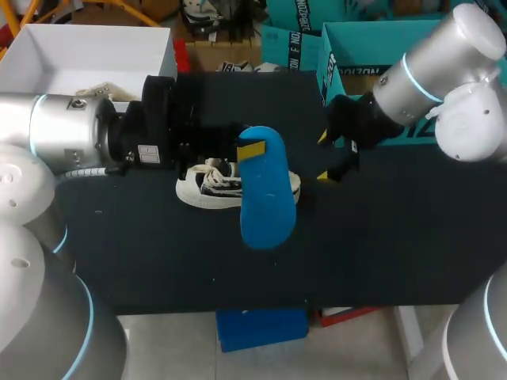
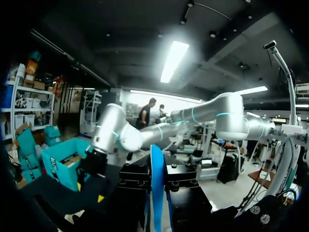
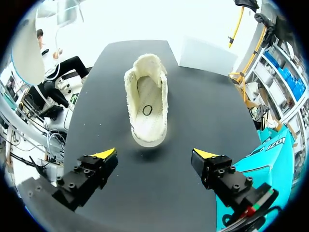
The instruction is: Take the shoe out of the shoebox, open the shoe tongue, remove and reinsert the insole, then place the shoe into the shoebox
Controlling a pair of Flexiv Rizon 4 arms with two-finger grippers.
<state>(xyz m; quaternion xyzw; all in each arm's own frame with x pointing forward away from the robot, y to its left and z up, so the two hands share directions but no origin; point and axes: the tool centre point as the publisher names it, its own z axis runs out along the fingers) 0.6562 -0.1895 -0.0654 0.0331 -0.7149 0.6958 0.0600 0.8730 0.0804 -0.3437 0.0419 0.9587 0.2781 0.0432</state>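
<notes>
Now the white shoe [image 1: 207, 186] lies on the black table [image 1: 396, 237], shoebox [image 1: 87, 55] at far left. The left claw [image 1: 252, 149] pinches the blue insole [image 1: 268, 190] above the shoe; the right claw [image 1: 326, 157] nearby is wide open, empty.

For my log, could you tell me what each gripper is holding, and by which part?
The left gripper pinches the blue insole near one end; the right gripper is open and holds nothing.

You are looking at one shoe [image 1: 207, 186], one blue insole [image 1: 265, 194], one white shoebox [image 1: 47, 59] sitting at the upper left of the frame, one bench [image 1: 396, 253], and two tools: the left tool [image 1: 252, 148] and the right tool [image 1: 326, 156].
</notes>
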